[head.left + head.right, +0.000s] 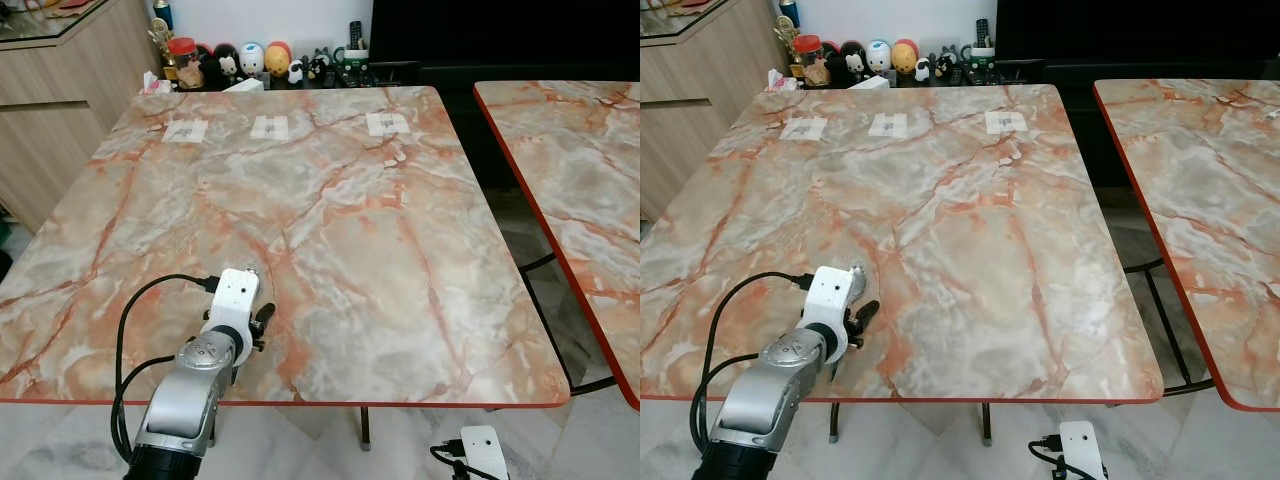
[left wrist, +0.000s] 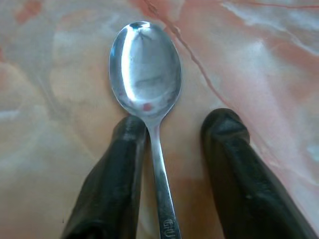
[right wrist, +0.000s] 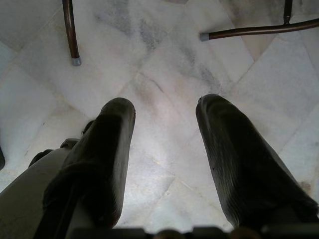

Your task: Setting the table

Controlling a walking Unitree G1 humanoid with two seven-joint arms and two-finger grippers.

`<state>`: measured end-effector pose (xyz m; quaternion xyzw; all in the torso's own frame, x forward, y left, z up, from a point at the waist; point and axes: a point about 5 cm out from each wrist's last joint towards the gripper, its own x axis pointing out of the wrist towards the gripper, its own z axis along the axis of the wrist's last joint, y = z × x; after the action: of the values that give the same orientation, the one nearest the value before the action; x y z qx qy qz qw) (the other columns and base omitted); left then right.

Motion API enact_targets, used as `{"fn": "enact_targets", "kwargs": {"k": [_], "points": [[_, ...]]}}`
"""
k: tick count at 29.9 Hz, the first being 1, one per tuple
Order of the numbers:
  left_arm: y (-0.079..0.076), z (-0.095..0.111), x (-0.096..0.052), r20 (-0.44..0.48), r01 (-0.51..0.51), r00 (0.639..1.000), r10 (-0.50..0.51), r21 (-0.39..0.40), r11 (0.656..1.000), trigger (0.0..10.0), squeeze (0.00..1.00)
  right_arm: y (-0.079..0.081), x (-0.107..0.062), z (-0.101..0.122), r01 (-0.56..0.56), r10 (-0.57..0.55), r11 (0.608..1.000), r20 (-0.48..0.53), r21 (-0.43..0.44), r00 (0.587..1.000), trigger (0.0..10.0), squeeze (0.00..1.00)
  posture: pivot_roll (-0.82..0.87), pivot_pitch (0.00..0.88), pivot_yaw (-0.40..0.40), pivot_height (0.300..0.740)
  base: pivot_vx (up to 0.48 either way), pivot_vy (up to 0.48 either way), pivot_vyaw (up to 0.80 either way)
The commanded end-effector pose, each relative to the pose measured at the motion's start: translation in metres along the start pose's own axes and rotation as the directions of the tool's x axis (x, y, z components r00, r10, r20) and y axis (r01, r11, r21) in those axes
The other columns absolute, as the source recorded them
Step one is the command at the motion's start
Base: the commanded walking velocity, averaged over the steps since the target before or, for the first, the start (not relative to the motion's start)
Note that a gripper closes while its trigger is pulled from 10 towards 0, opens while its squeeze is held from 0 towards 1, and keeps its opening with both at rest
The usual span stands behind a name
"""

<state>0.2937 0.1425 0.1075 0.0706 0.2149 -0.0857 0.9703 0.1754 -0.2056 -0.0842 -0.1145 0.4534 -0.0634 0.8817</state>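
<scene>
Pointing bowl-first beyond left pincer: spoon.

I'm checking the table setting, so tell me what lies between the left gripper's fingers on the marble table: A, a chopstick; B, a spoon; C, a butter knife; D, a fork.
B: a spoon lies bowl-up on the table between the open left gripper fingers.

A glossy polished metal spoon is seen on a smooth, marble-patterned table; matt black fingers flank it.
</scene>
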Motion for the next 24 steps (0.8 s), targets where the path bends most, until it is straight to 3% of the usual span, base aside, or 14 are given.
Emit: {"fn": "enact_targets", "kwargs": {"k": [1, 15, 24], "points": [[-0.001, -0.039, 0.000, -0.194, 0.004, 0.981, -0.009, -0.026, 1.000, 0.0, 0.00, 0.000, -0.001, -0.007, -0.002, 0.001, 1.000, -0.028, -0.013, 1.000, 10.0, 0.00, -0.03, 0.111, 0.006, 0.740, 0.000, 0.000, 0.00], [0.010, -0.047, -0.005, -0.211, -0.055, 0.976, 0.053, -0.004, 0.998, 0.0, 0.00, -0.002, -0.001, -0.008, 0.001, -0.002, 1.000, -0.030, -0.021, 1.000, 10.0, 0.00, -0.03, 0.115, 0.000, 0.740, 0.000, 0.000, 0.00], [0.014, -0.051, -0.006, -0.211, -0.068, 0.974, 0.084, 0.081, 0.994, 0.0, 0.00, -0.002, -0.001, -0.008, 0.001, -0.002, 1.000, -0.031, -0.026, 1.000, 10.0, 0.00, -0.03, 0.115, -0.004, 0.740, 0.000, 0.000, 0.00]]}}
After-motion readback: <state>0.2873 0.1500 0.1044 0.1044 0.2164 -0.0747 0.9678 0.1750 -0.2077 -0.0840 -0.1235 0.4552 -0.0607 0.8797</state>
